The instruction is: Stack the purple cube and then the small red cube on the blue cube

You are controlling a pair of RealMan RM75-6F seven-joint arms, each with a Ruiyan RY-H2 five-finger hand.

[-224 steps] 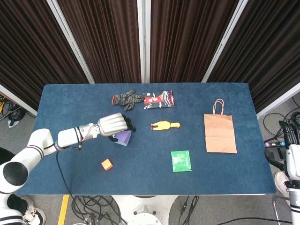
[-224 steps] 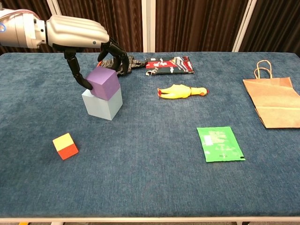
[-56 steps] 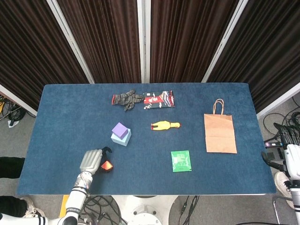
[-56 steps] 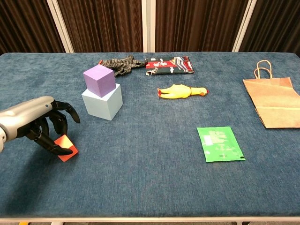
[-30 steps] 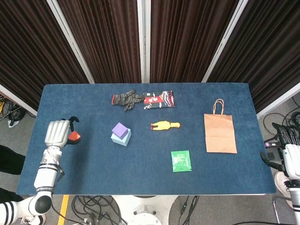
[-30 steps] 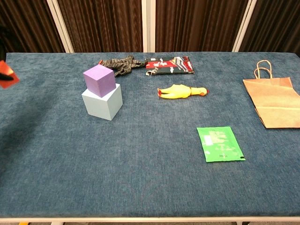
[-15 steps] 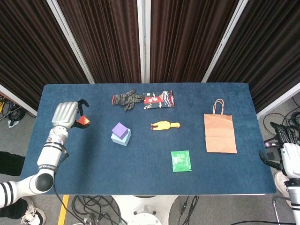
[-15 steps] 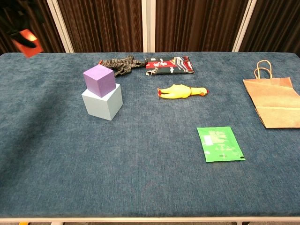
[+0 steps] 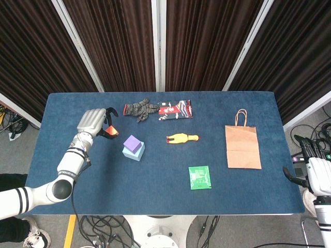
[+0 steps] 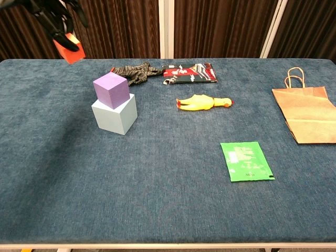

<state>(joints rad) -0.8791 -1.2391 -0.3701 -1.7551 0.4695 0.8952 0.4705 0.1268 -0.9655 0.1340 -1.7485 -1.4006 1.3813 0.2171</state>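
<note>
left hand (image 9: 94, 123) – pinching small red rigid cube (image 10: 69, 47) aloft | purple cube (image 10: 112, 90) atop pale blue cube (image 10: 115, 114), below-right of hand | likely light, stiff – pinch opposite flat faces | right hand (image 9: 317, 173) idle, grip unclear

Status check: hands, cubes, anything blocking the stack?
Left hand holds small red cube aloft, left of the stack. Right hand off-table, state unclear. Purple cube sits on blue cube. Top clear.

My table (image 9: 155, 196) wears a dark blue cloth. Behind the table hang dark brown curtains (image 9: 207, 41) between pale posts (image 9: 159, 44). Cables (image 9: 103, 227) tangle on the grey floor (image 9: 20, 139) by the table's near edge.
</note>
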